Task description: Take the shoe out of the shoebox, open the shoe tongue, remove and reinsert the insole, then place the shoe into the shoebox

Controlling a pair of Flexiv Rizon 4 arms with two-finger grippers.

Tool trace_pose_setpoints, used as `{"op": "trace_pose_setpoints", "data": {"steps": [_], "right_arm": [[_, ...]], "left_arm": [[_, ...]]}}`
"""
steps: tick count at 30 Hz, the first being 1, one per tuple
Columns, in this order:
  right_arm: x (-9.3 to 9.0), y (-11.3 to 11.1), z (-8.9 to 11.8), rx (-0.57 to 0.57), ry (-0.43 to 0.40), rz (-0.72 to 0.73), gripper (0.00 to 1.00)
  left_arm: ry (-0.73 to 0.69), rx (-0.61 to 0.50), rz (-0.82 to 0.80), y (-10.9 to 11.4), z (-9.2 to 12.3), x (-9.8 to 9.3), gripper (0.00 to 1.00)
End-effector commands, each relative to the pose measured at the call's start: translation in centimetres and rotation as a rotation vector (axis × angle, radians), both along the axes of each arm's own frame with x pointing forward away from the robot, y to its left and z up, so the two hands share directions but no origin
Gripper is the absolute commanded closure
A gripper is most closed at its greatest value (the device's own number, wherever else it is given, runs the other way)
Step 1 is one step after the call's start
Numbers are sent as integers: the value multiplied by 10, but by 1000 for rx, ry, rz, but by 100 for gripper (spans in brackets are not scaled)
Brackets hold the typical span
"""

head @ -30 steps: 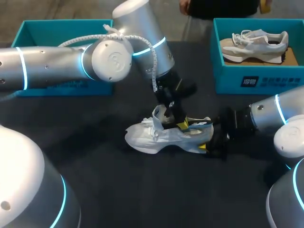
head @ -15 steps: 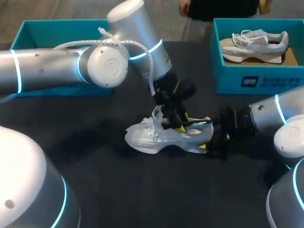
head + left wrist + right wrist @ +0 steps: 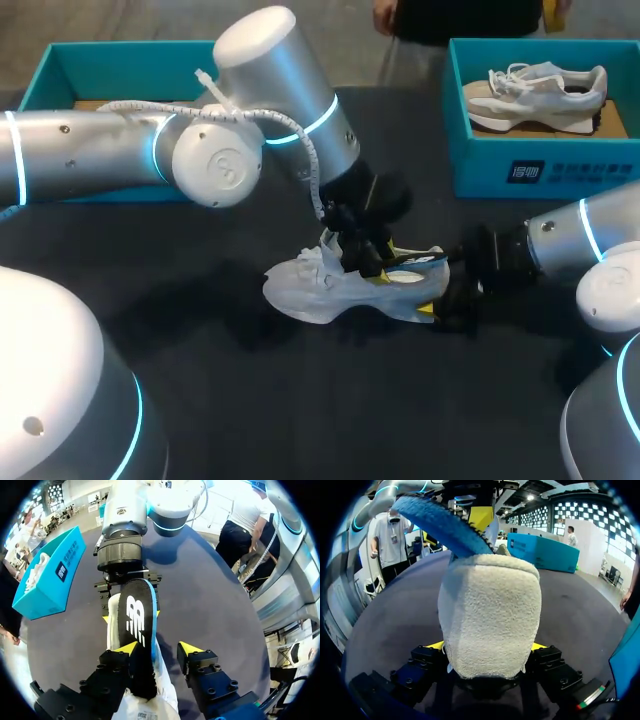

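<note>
Now the left tool (image 3: pixel 159 647), wide with the insole (image 3: pixel 136 625) against one finger, has dipped toward the shoe (image 3: pixel 320 290); right tool (image 3: pixel 487 646) clamps its heel: reinsertion seems underway.

The shoe's (image 3: pixel 340 285) heel, clamped in my right gripper (image 3: pixel 487 645), is a nappy, suede-like cream cloth, rough and matt. The insole (image 3: pixel 137 630) has a smooth black cloth top, and its blue underside looks like pebbled foam. My left gripper (image 3: pixel 157 647) is matt black with studded bolt heads and bright yellow tips. My left arm (image 3: pixel 100 150) is satin silver with a soft sheen. The table (image 3: pixel 200 400) is dark and matt. The shoebox (image 3: pixel 590 165) at two o'clock is matt teal cardboard.
</note>
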State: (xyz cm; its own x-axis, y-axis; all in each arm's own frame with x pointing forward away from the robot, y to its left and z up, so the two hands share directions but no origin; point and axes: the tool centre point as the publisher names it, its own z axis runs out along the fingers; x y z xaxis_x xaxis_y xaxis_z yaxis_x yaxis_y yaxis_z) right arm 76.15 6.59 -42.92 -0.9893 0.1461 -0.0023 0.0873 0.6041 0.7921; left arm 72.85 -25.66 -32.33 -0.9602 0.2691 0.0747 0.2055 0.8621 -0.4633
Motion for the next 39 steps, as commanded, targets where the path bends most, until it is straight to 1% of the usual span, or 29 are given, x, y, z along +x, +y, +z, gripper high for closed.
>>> {"op": "trace_pose_setpoints", "data": {"steps": [1, 4, 6, 7, 16, 22, 30, 33, 39], "right_arm": [[0, 3, -6, -6, 1, -2, 100], [0, 3, -6, -6, 1, -2, 100], [0, 3, -6, -6, 1, -2, 100], [0, 3, -6, -6, 1, -2, 100], [0, 3, -6, -6, 1, -2, 100], [0, 3, -6, -6, 1, -2, 100], [0, 3, -6, -6, 1, -2, 100], [0, 3, -6, -6, 1, -2, 100], [0, 3, -6, -6, 1, -2, 100]], "left_arm": [[6, 9, 2, 1, -2, 4, 57], [14, 15, 4, -1, -6, 7, 79], [33, 11, -5, -1, -6, 7, 83], [34, 11, -10, -2, -6, 7, 99], [37, 6, -30, 1, -2, 1, 100], [23, -19, -25, 7, 9, -2, 100], [10, -43, -29, 15, 18, -8, 100], [12, -60, -39, 19, 26, -11, 100], [-32, -62, -56, 26, 49, -16, 100]]}}
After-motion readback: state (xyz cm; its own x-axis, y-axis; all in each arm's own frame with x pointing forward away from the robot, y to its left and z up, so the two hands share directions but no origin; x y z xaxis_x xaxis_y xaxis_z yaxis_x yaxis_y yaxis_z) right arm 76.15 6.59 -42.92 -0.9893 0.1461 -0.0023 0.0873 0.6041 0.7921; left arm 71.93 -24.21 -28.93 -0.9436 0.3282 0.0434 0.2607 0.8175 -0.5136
